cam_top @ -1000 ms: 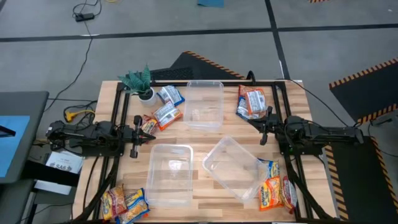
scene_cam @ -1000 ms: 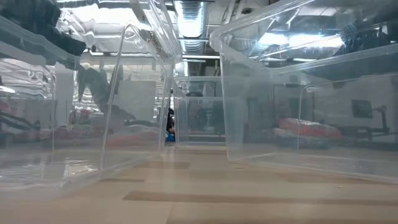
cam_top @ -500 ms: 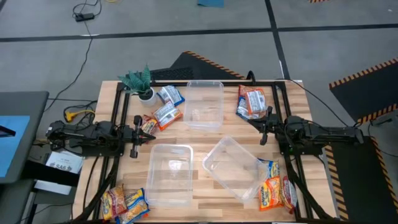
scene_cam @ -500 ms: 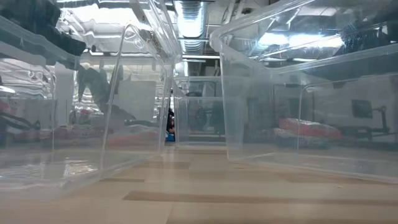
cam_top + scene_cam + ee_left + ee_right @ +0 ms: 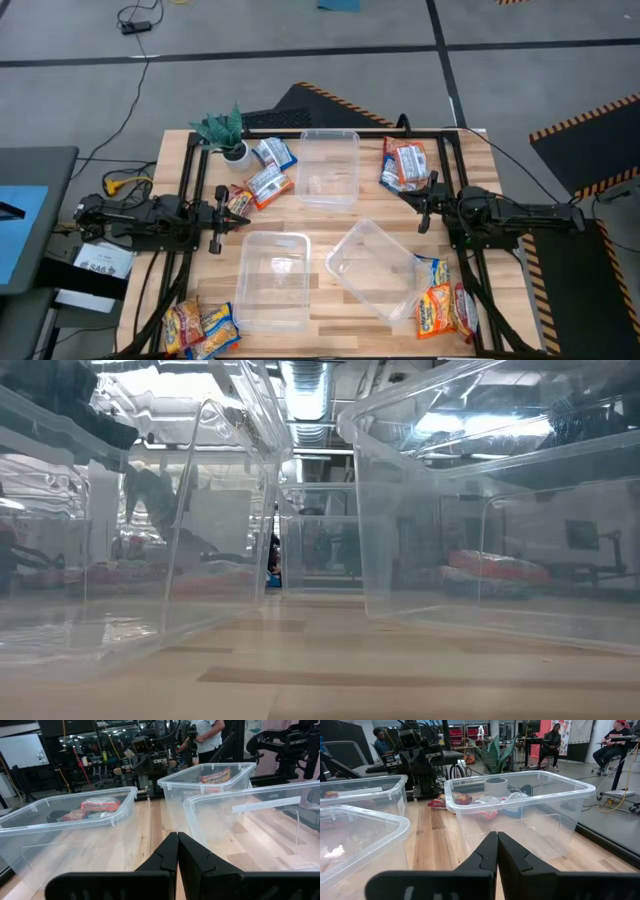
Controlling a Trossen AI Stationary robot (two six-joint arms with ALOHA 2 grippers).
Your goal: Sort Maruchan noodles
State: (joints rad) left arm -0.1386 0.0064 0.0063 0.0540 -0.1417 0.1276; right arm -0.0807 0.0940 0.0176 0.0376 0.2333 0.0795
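Note:
Noodle packets lie flat on the table in four heaps in the high view: blue-white and red ones [image 5: 262,170] near the far left, red ones [image 5: 404,163] at the far right, orange-yellow ones [image 5: 201,328] at the near left corner, mixed ones [image 5: 442,300] at the near right. My left gripper [image 5: 217,218] waits at the left edge, shut, pointing right, a little way from the far-left heap. My right gripper [image 5: 425,204] waits at the right side, shut, pointing left, just near of the red packets. In each wrist view the fingers [image 5: 177,851] [image 5: 497,849] meet.
Three clear bins stand mid-table: one far [image 5: 328,167], one near left [image 5: 273,280], one near right, turned askew [image 5: 374,266]. A small green potted plant [image 5: 228,131] is at the far left corner. People show in the room behind the table [image 5: 552,739].

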